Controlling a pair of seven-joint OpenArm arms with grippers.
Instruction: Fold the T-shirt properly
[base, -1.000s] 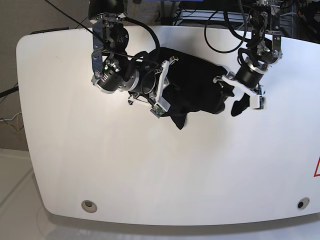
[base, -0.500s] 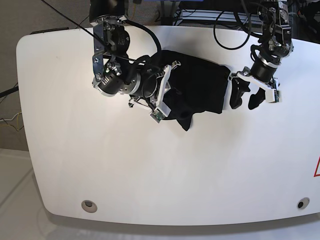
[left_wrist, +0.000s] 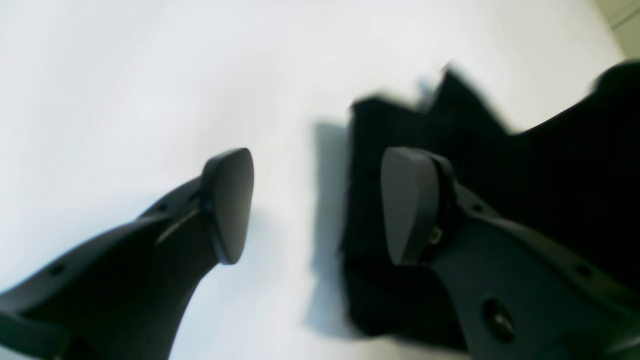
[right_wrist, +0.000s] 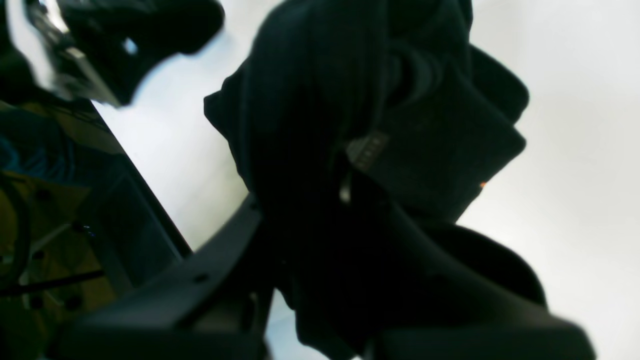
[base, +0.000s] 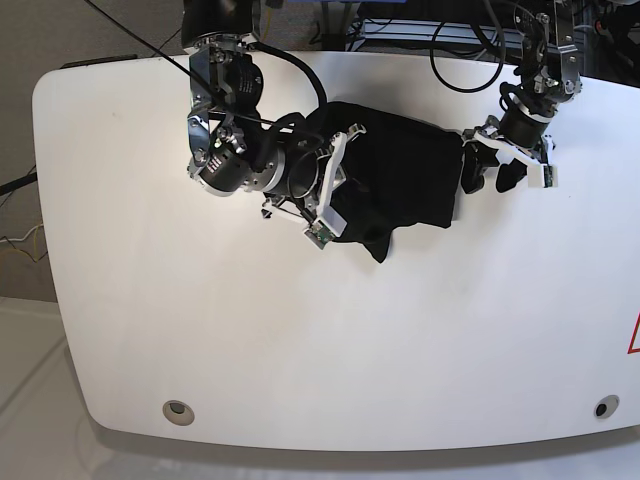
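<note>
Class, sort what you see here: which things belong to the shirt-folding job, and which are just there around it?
Belongs to the job:
- T-shirt, black, bunched on the table
- right end effector, shut on the T-shirt
- left end effector, open, holding nothing

Just there:
- white table
- black cables at the far edge

One T-shirt (base: 400, 180), black, only fabric on view. One small orange tag (right_wrist: 482, 185) on it. Two arms, each with one gripper: right gripper (base: 335, 190), left gripper (base: 492, 177). Two fingers (left_wrist: 227, 205) showing on left gripper. One white table (base: 300, 350). Two round fittings in table near front edge: one front-left (base: 178, 410), one front-right (base: 601, 408).
</note>
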